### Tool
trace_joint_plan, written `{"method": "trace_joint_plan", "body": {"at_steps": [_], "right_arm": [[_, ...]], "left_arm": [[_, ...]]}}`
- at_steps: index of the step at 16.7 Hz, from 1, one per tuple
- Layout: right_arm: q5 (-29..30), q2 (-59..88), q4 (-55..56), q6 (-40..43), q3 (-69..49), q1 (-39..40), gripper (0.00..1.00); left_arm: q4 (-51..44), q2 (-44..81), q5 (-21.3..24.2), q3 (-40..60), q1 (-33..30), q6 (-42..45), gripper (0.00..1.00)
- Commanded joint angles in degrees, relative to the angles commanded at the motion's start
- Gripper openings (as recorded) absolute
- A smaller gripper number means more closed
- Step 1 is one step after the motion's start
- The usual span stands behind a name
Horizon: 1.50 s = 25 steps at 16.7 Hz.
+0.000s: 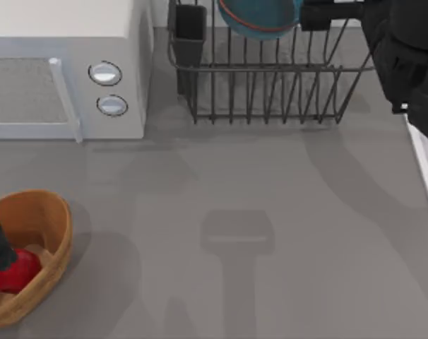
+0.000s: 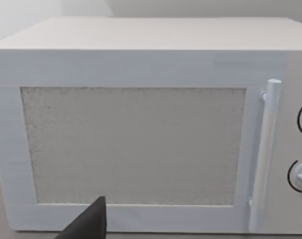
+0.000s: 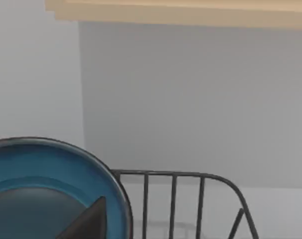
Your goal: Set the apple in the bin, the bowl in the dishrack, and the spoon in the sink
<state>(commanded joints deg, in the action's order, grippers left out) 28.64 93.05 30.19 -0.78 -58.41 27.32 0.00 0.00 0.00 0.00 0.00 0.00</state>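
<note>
We are holding the bowl [image 1: 260,20] with our right gripper [image 1: 327,14] above the dishrack [image 1: 270,92], positioning it for release; the grip itself we cannot tell.

Top view looks straight down on the grey table [image 1: 270,233]. Left wrist view faces the microwave [image 2: 141,134] door close and level; the microwave also sits upper left in the top view. Right wrist view looks across the bowl [image 3: 46,169] and dishrack [image 3: 201,199], both along the top view's upper edge.
</note>
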Motion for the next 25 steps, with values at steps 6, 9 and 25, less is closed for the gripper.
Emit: {"method": "trace_joint_plan", "body": {"at_steps": [6, 9, 25], "right_arm": [[-9.7, -39.7, -10.2, 0.3, 21.6, -9.2, 1.0], [-14.9, -60.1, -15.7, 0.5, 33.1, -14.1, 1.0], [-28.5, -92.1, -30.8, 0.9, 57.7, -27.5, 1.0]], "left_arm": [[0.0, 0.0, 0.0, 0.0, 0.0, 0.0, 1.0], [0.0, 0.0, 0.0, 0.0, 0.0, 0.0, 1.0], [0.0, 0.0, 0.0, 0.0, 0.0, 0.0, 1.0]]}}
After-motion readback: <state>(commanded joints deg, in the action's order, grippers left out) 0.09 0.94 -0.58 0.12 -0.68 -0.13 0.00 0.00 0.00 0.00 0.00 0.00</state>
